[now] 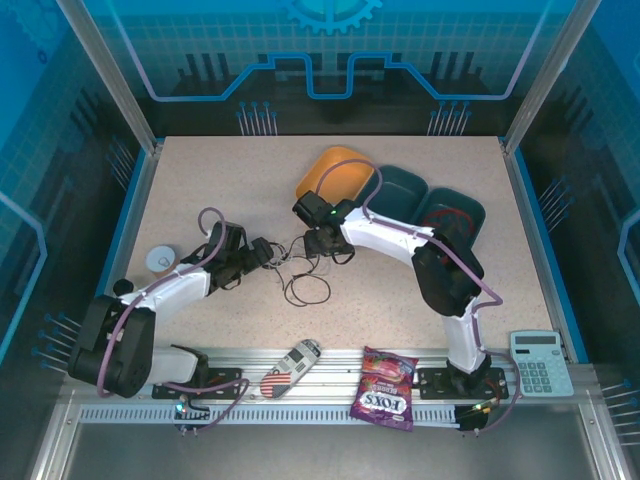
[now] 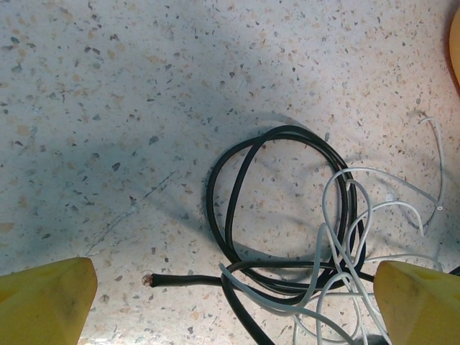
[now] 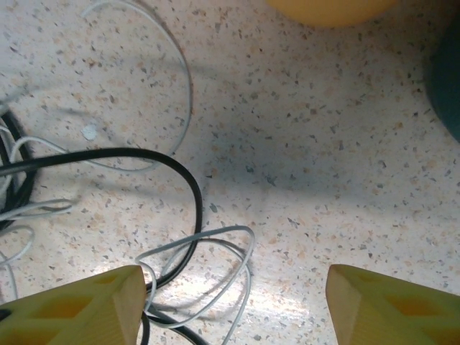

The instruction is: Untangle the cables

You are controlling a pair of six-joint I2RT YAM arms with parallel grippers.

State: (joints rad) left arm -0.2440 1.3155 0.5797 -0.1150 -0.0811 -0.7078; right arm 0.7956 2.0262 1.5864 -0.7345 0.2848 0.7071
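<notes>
The black cable (image 2: pixel 233 208) lies in loose loops on the speckled table, with the thin white cable (image 2: pixel 343 237) tangled over its right side. The frayed end of the black one (image 2: pixel 151 279) points left. My left gripper (image 2: pixel 230 305) hovers open just above this bundle, which lies between its yellow fingertips (image 2: pixel 43 302). My right gripper (image 3: pixel 233 302) is open too, low over a white loop (image 3: pixel 230 266) and a black strand (image 3: pixel 183 169) near its left finger. From above, both grippers (image 1: pixel 268 252) (image 1: pixel 322 243) flank the tangle (image 1: pixel 305 285). A thin red strand (image 1: pixel 450 213) lies in the right dark bin.
An orange bowl (image 1: pixel 335 172) and two dark bins (image 1: pixel 400 190) (image 1: pixel 466 226) stand behind the right gripper. A white round lid (image 1: pixel 160 260) lies at the left. On the front rail sit a calculator (image 1: pixel 540 362), a sweets bag (image 1: pixel 385 388) and a small striped device (image 1: pixel 290 368).
</notes>
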